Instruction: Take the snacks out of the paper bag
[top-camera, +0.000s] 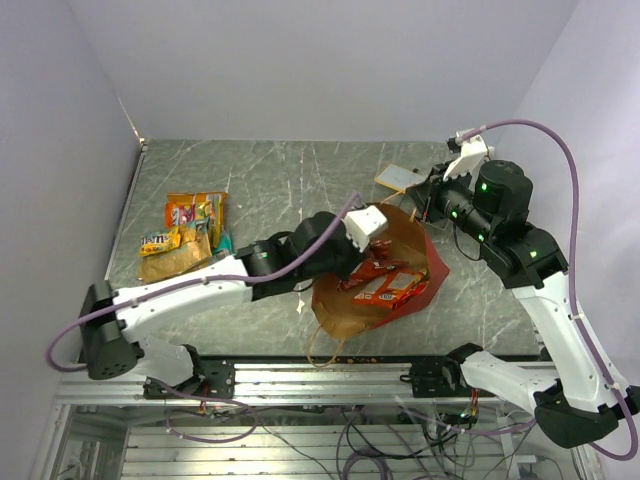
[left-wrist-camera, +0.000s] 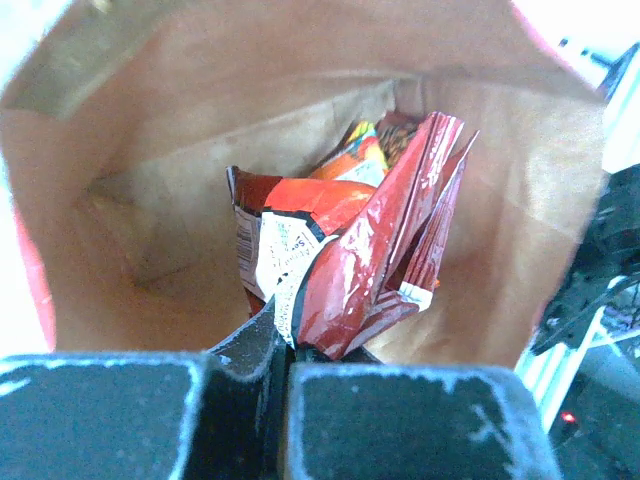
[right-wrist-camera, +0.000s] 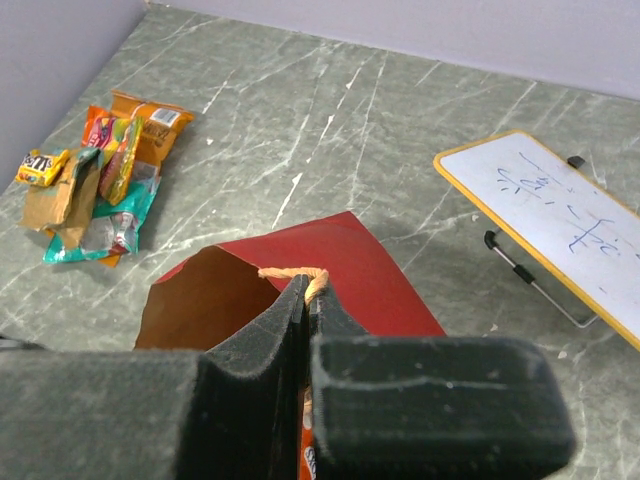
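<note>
Inside the paper bag (left-wrist-camera: 150, 230) the left gripper (left-wrist-camera: 288, 360) was clamped on a dark-red packet (left-wrist-camera: 350, 270), with an orange packet (left-wrist-camera: 350, 160) just behind it, deeper in. The right gripper (right-wrist-camera: 310, 300) was pinched together on the tan handle (right-wrist-camera: 290, 271) at the bag's rim. A pile of snacks (top-camera: 188, 232) lay on the table (top-camera: 280, 180), well left of the bag. A white card (top-camera: 400, 180) sat near the bag's far side.
</note>
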